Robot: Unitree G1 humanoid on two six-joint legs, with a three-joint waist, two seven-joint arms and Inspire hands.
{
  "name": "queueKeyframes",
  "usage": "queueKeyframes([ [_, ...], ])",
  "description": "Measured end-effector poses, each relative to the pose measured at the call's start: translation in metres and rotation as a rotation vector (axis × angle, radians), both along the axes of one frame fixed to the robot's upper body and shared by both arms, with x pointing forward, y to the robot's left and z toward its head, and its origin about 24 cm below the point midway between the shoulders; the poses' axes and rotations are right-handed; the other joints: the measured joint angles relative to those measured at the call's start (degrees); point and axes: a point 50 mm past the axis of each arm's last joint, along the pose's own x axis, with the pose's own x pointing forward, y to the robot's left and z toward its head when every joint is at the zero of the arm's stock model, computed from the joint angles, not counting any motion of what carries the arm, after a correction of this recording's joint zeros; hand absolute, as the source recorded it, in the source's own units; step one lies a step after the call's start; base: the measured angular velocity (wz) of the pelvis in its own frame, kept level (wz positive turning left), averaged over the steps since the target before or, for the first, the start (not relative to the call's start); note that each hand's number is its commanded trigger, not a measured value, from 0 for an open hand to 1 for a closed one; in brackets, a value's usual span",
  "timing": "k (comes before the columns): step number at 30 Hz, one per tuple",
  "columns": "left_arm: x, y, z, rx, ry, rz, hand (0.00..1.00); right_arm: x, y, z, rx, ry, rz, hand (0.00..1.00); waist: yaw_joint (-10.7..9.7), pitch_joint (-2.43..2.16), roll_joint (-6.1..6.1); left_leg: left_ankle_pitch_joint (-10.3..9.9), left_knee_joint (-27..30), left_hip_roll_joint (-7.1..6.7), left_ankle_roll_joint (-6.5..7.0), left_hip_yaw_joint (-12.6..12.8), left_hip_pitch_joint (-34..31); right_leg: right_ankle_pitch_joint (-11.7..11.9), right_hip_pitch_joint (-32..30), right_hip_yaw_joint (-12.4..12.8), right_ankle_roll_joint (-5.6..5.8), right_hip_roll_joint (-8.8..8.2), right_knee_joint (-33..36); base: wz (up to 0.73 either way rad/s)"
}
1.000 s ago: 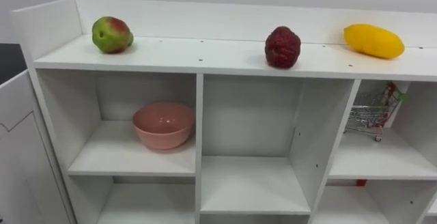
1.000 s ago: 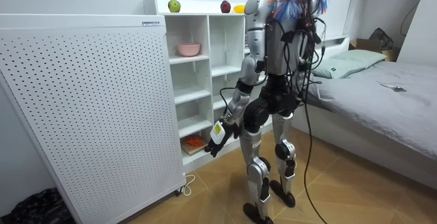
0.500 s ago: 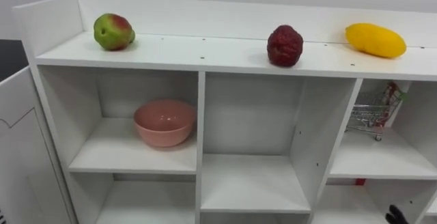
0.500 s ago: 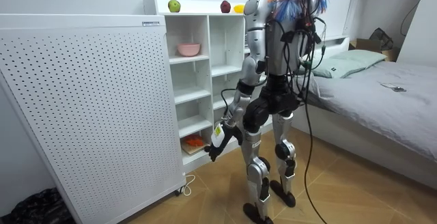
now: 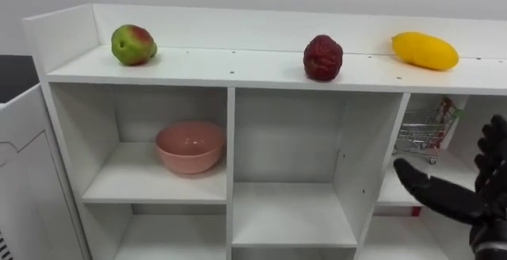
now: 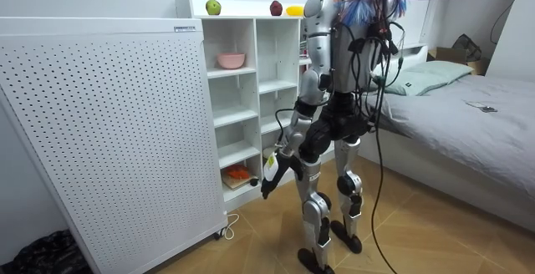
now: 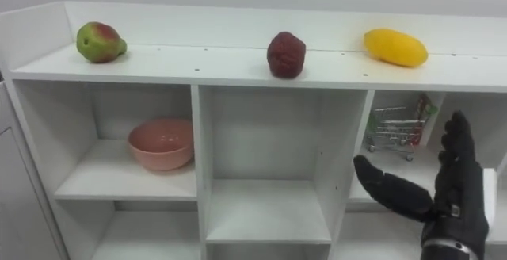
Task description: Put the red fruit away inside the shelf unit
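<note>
Scanning the left eye view: apple at the left end of the closet top, red fruit near mid front edge, mango at right end. Room view: left hand low, state unclear. Right eye view: right hand wide, empty; lift to mango, close gently.

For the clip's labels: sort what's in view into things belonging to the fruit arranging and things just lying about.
Job: green-red fruit, dark red fruit, yellow fruit, all atop the white closet; right hand, open, before it; left hand, low at the robot's side.
Lying about: pink bowl and toy shopping cart in closet compartments; bed.
</note>
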Motion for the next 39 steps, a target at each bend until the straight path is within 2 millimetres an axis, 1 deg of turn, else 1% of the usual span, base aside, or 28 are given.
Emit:
queueKeyframes([
  [2,-0.001,0.001,0.000,0.000,0.011,-0.008,0.00,0.001,-0.001,0.012,-0.028,-0.046,0.006,0.00,0.12,0.20,-0.37,0.00,0.04,-0.02,0.00,-0.19,-0.03,0.00,0.03,-0.12,0.00,-0.01,0.00,0.02],
  [3,0.000,0.001,0.000,-0.006,0.013,-0.009,0.00,0.003,0.000,0.017,-0.027,-0.066,0.010,0.00,0.25,0.37,-0.60,0.00,0.05,-0.02,0.00,-0.21,-0.12,0.00,-0.06,-0.14,0.00,-0.01,0.02,0.00],
  [5,0.004,0.000,0.000,-0.017,0.010,-0.014,0.00,0.008,0.003,0.026,-0.029,-0.101,0.023,0.00,0.34,0.57,-0.96,0.00,0.10,-0.04,0.00,-0.20,-0.47,0.00,-0.42,-0.12,0.00,-0.03,0.02,0.00],
  [6,0.006,0.000,0.000,-0.025,0.008,-0.017,0.00,0.011,0.005,0.033,-0.030,-0.129,0.032,0.00,0.45,0.44,-1.21,0.00,0.16,-0.06,0.00,-0.20,-0.88,0.00,-0.72,-0.14,0.00,-0.03,-0.01,0.00],
  [10,0.009,0.000,0.000,-0.031,0.008,-0.029,0.00,0.017,0.010,0.053,-0.043,-0.206,0.058,0.00,0.66,0.26,-1.59,0.00,0.04,-0.05,0.00,-0.29,-0.94,0.00,-0.74,-0.40,0.00,-0.01,-0.10,0.03],
  [13,0.012,0.000,0.000,-0.026,0.006,-0.048,0.00,0.021,0.013,0.067,-0.058,-0.255,0.069,0.00,0.69,0.23,-1.64,0.00,0.01,-0.06,0.00,-0.60,-1.01,0.00,-0.99,-0.83,0.00,-0.09,-0.09,0.04],
  [15,0.012,0.000,0.000,-0.025,0.008,-0.050,0.00,0.024,0.015,0.078,-0.057,-0.293,0.080,0.00,1.04,0.24,-1.66,0.00,-0.04,-0.06,0.01,-1.43,-0.98,0.00,-0.99,-1.04,0.00,-0.05,-0.06,0.05],
  [18,0.012,0.000,0.000,-0.025,0.007,-0.054,0.00,0.026,0.016,0.090,-0.066,-0.333,0.092,0.00,1.81,0.29,-1.72,0.01,-0.06,-0.04,0.00,-1.62,-1.01,0.00,-1.00,-1.09,0.00,-0.01,-0.13,-0.01],
  [19,0.012,0.000,0.000,-0.024,0.008,-0.054,0.00,0.027,0.015,0.096,-0.076,-0.349,0.096,0.00,1.86,0.34,-1.78,0.01,-0.09,-0.05,0.00,-2.14,-1.02,0.00,-0.87,-1.37,0.00,-0.02,-0.13,0.13],
  [20,0.012,0.001,0.000,-0.022,0.010,-0.055,0.00,0.029,0.015,0.100,-0.076,-0.359,0.100,0.00,1.87,0.51,-1.87,0.01,-0.07,-0.04,0.00,-2.35,-0.92,0.00,-0.59,-1.65,0.00,-0.02,-0.14,0.13],
  [21,0.013,0.001,0.000,-0.019,0.011,-0.058,0.00,0.033,0.016,0.104,-0.066,-0.366,0.113,0.00,1.92,0.54,-1.99,0.01,-0.01,-0.03,0.00,-2.24,-0.95,0.00,-0.59,-1.67,0.00,-0.02,-0.15,0.08],
  [23,0.012,0.002,0.000,-0.023,0.022,-0.057,0.00,0.039,0.016,0.107,-0.056,-0.361,0.122,0.00,1.96,0.66,-2.21,0.01,0.18,-0.04,0.00,-2.48,-1.18,0.00,-0.59,-1.70,0.00,-0.03,-0.17,0.00],
  [26,0.016,0.002,0.000,-0.026,0.024,-0.058,0.00,0.045,0.015,0.103,-0.045,-0.327,0.134,0.00,2.01,0.59,-2.48,0.01,0.86,-0.09,0.00,-2.95,-1.95,0.00,-0.70,-1.83,0.00,-0.11,-0.15,0.11],
  [32,0.025,0.003,0.003,-0.040,0.012,-0.075,0.00,0.049,0.014,0.099,-0.044,-0.283,0.164,0.00,2.40,0.56,-2.57,0.02,1.68,-0.08,-0.02,-3.21,-2.98,0.01,-1.36,-2.24,-0.01,-0.13,-0.08,0.02],
  [33,0.027,0.003,0.003,-0.044,0.007,-0.077,0.00,0.050,0.014,0.099,-0.061,-0.275,0.171,0.00,2.95,0.57,-2.55,0.02,1.72,-0.08,-0.02,-3.25,-2.97,0.01,-1.30,-2.24,-0.02,-0.13,-0.09,0.00],
  [36,0.030,0.004,0.003,-0.044,0.004,-0.080,0.00,0.054,0.013,0.099,-0.089,-0.256,0.185,0.00,3.13,0.55,-2.57,0.02,1.81,-0.09,-0.02,-3.46,-2.95,0.03,-1.19,-2.26,-0.04,-0.14,-0.08,0.00],
  [39,0.031,0.005,0.004,-0.048,0.007,-0.083,0.00,0.057,0.017,0.102,-0.107,-0.254,0.217,0.00,3.40,0.55,-2.57,0.04,1.82,-0.07,-0.05,-3.47,-2.96,0.03,-1.21,-2.27,-0.05,-0.12,-0.08,0.00],
])
